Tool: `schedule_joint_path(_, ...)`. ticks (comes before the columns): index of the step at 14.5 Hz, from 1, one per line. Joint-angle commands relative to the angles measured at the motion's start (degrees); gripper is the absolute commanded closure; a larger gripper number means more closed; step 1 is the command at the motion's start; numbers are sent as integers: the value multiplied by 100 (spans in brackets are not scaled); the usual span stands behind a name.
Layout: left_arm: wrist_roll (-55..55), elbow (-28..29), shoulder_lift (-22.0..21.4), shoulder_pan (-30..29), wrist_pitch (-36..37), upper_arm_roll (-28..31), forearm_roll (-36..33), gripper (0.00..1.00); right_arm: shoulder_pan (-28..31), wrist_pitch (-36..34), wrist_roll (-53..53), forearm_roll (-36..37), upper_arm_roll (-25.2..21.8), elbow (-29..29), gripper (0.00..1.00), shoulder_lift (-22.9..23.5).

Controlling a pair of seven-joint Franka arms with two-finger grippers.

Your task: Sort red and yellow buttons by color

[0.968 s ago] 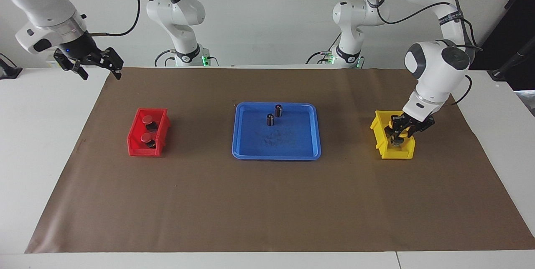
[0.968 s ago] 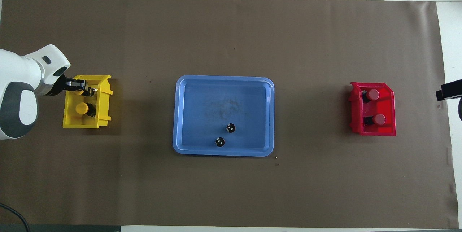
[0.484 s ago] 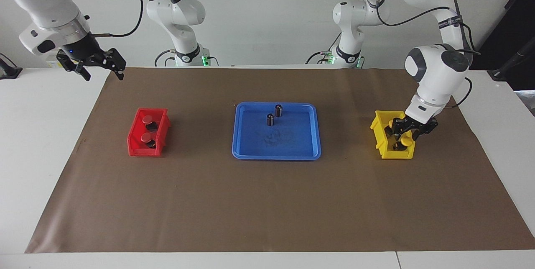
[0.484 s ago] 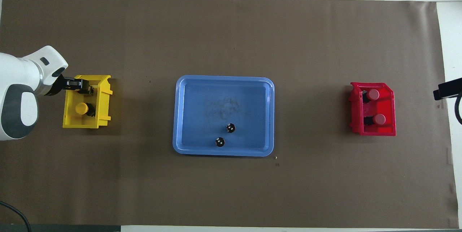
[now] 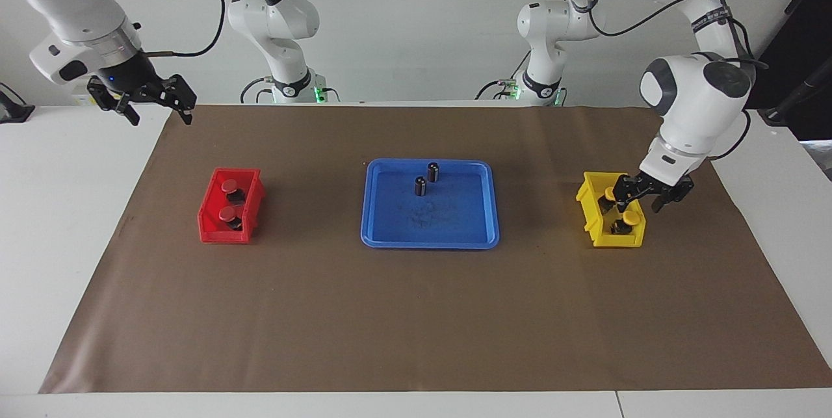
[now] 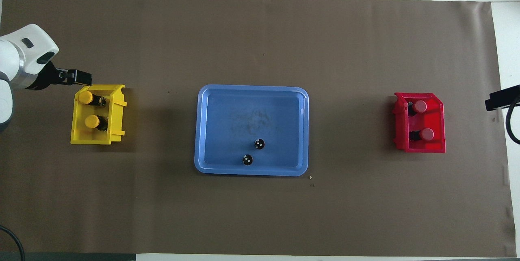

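Two yellow buttons lie in the yellow bin at the left arm's end of the table. Two red buttons lie in the red bin at the right arm's end. My left gripper hovers open and empty just above the yellow bin's rim. My right gripper hangs open and empty, high over the table's corner beside the red bin, and the arm waits; only its tip shows in the overhead view.
A blue tray sits mid-table between the bins. Two dark capless cylinders stand in it, toward the edge nearer the robots. Brown paper covers the table.
My left gripper has opened, left a second yellow button in the yellow bin, and lifted up out of the bin. The right gripper has barely moved.
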State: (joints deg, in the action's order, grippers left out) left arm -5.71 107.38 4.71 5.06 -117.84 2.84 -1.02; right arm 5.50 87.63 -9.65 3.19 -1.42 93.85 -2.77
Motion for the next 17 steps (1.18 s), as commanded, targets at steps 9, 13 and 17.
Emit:
schedule_joint_path(9,-97,-1764,-550,127,2581,-143,428,0,-14,9,78,77,10,-122,0,84)
schedule_joint_path(13,-62,-1747,-743,136,2740,-126,427,0,-23,9,78,77,10,-122,0,84)
schedule_joint_path(17,-35,-1703,-814,83,2679,-108,23,0,-32,0,78,85,10,-148,0,84)
